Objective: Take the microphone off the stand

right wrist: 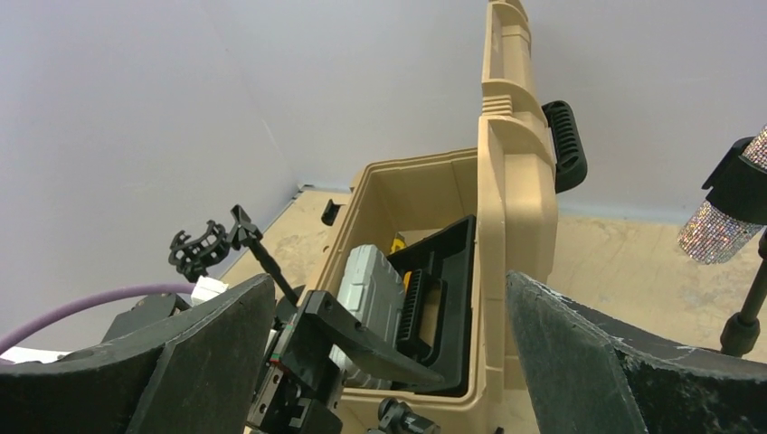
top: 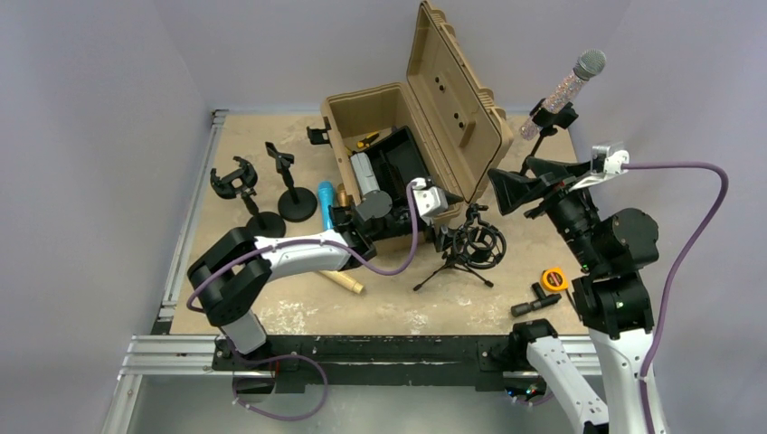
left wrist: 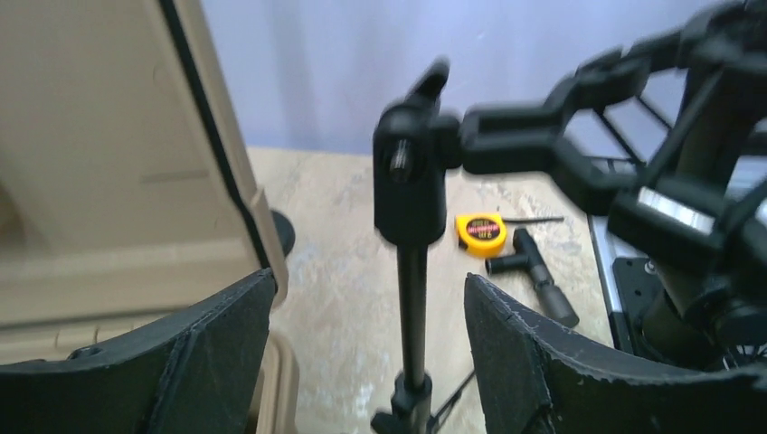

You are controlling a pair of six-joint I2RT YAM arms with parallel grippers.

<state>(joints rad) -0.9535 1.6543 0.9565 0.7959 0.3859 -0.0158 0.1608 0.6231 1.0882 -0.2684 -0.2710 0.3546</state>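
Note:
A glittery microphone [top: 568,83] with a silver head sits tilted in the black clip of its stand [top: 552,117] at the back right. In the right wrist view its sparkly body [right wrist: 724,226] shows at the right edge, above the stand pole [right wrist: 749,312]. My right gripper [top: 516,181] is open and empty, in front and to the left of the microphone, apart from it; in its own view the gripper [right wrist: 389,278] faces the case. My left gripper [top: 449,233] is open, its fingers on either side of the thin pole [left wrist: 412,298] of a tripod stand, not touching it.
An open tan case [top: 398,136] stands mid-table with its lid up. A tripod stand with a shock mount [top: 475,244] stands in front of the case. Two more stands [top: 289,181] and a blue microphone [top: 326,203] are at the left. A yellow tape measure [top: 553,278] and a black T-piece [top: 535,303] lie near the right arm.

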